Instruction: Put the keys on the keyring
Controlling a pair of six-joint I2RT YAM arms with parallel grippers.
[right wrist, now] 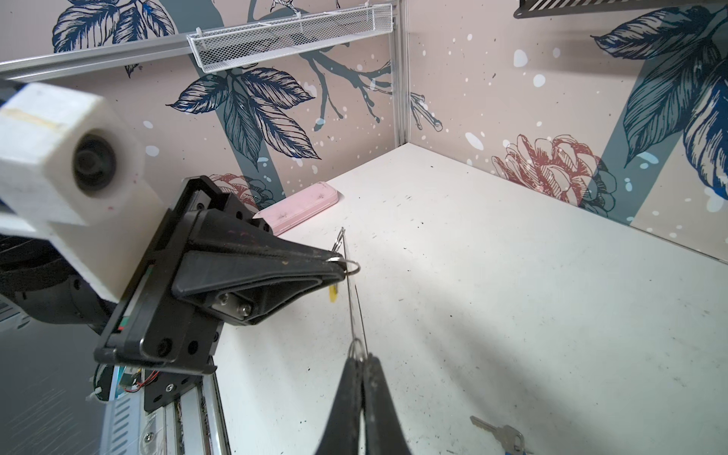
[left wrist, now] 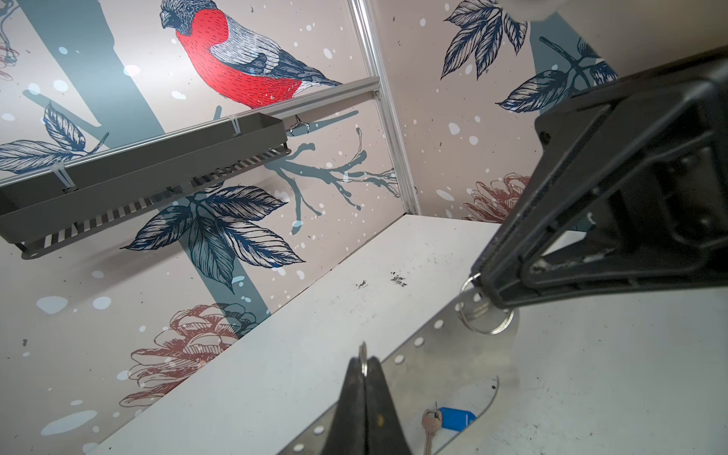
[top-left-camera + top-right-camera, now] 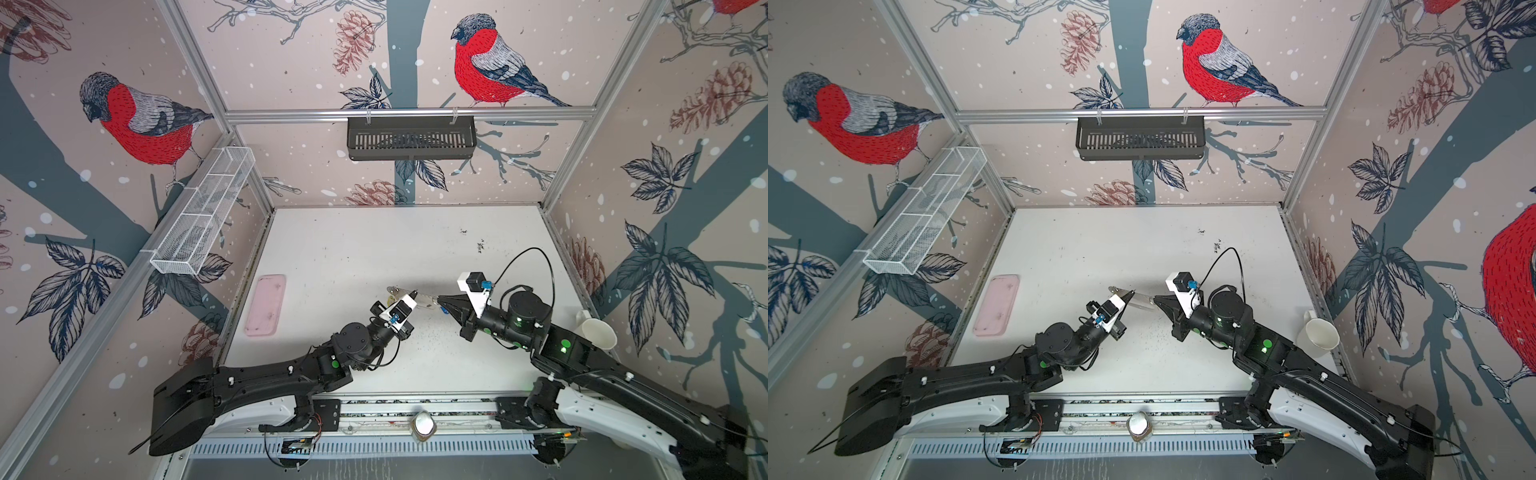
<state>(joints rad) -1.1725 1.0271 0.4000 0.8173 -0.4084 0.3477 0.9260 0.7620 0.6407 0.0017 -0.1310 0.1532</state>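
Observation:
The keyring (image 3: 424, 300), a flat grey plate with holes along one edge, hangs above the table between both grippers. My left gripper (image 2: 364, 360) is shut on a small metal ring at the plate's edge. The right gripper (image 1: 360, 356) is shut on another ring (image 2: 488, 319) at the plate's end. In the right wrist view the plate (image 1: 350, 303) shows edge-on. One of the keys (image 2: 428, 425), with a blue tag (image 2: 455, 418), lies on the table below and shows through the plate's cutout. A yellow tag (image 1: 334, 293) peeks out beside the plate; its key is hidden.
A pink tray (image 3: 266, 305) lies at the table's left side. A white mug (image 3: 596, 332) stands by the right wall behind the right arm. A black basket (image 3: 411, 137) hangs on the back wall and a white wire basket (image 3: 203, 212) on the left wall.

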